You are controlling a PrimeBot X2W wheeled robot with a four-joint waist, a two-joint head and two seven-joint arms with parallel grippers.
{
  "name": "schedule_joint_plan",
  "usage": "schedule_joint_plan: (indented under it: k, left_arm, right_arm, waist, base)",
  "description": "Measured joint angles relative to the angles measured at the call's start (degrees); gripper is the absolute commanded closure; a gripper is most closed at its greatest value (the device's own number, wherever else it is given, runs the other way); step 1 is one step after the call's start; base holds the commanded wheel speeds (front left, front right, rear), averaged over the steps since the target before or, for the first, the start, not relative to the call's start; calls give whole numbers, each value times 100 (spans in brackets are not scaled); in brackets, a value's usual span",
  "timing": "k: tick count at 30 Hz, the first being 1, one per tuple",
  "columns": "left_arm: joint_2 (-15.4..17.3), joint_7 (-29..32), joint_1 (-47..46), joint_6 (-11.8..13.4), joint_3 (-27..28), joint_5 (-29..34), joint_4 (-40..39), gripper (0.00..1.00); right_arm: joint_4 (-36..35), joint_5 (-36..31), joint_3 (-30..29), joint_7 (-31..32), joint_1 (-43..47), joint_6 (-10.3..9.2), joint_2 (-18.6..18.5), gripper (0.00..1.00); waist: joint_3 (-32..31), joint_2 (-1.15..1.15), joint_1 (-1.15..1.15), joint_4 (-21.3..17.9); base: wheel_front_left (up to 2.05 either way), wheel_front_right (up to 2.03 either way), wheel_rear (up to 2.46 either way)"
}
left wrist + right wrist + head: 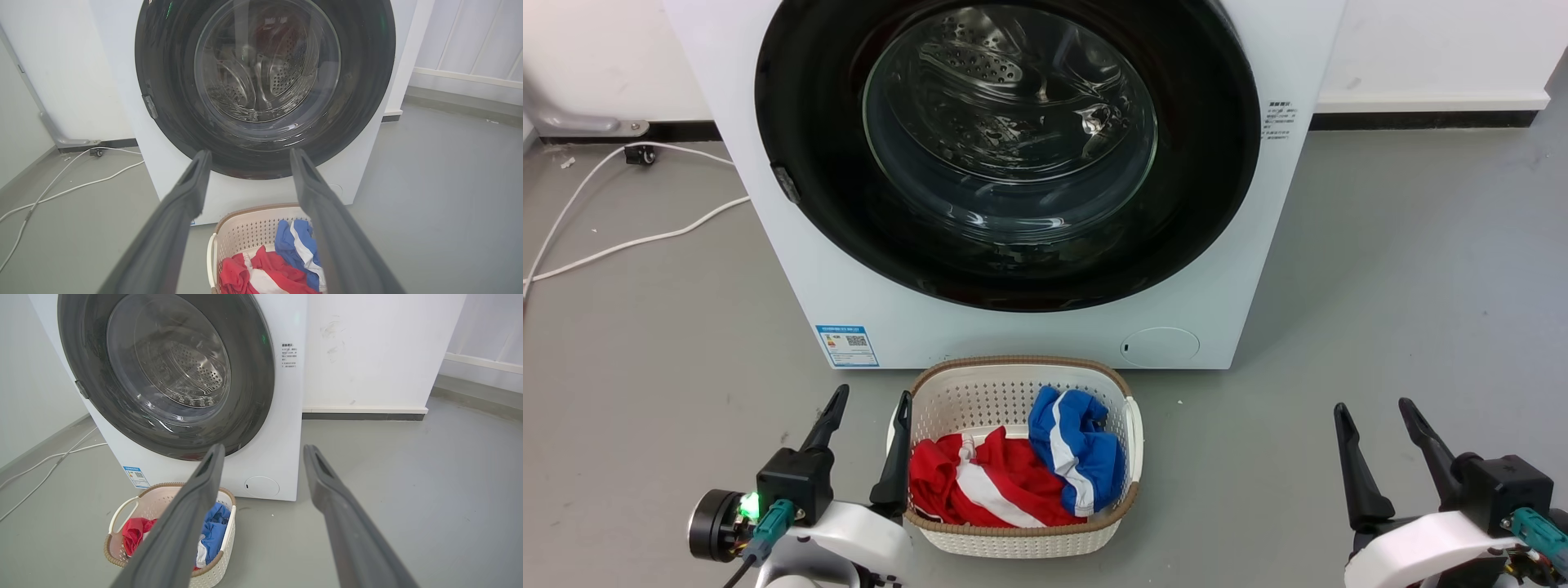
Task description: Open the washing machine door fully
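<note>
My left fingers: the left gripper [871,397] sits at 7 o'clock in the head view, its two dark fingers spread apart with nothing between them.
My right fingers: the right gripper [1373,405] sits at 5 o'clock, also spread and empty.
Between my grippers: a laundry basket [1021,361] stands on the floor just beside my left gripper's inner finger and well apart from my right gripper. It holds a red garment [988,482] and a blue garment [1070,449].
Door: the washing machine door [1009,155] is at 1 o'clock from my left gripper and 10 o'clock from my right. It lies flat against the front, and the steel drum shows through its glass.
Machine: the washing machine [1013,335] stands just behind the basket, with a blue label [847,345] low at 7 o'clock of the door and a round cap [1160,345] at 5 o'clock.
Grey tab: a small grey tab [784,184] sits on the door's rim at 9 o'clock. I judge it to be the latch side, though I cannot be sure.
Floor: a white cable [629,241] trails off at 9 o'clock of the machine.
Done: nothing yet, as I judge it. The door is shut and neither gripper is touching it.
Left: reach the rim, pull the door free, and swing it wide open.
</note>
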Motion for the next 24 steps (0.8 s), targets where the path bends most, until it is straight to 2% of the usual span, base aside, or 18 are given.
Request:
schedule_joint_plan:
  k: [16,24]
  left_arm:
    - [-56,-154,-1,-24,63,397,16,0]
    - [-160,-162,-1,-149,197,163,127,0]
  right_arm:
    - [-38,-282,-40,-160,48,0,65,0]
    - [21,-109,-98,-211,47,0,82,0]
  waist:
    - [-42,0,0,-11]
    - [-32,0,0,-3]
  base:
    - [0,0,0]
    - [0,0,0]
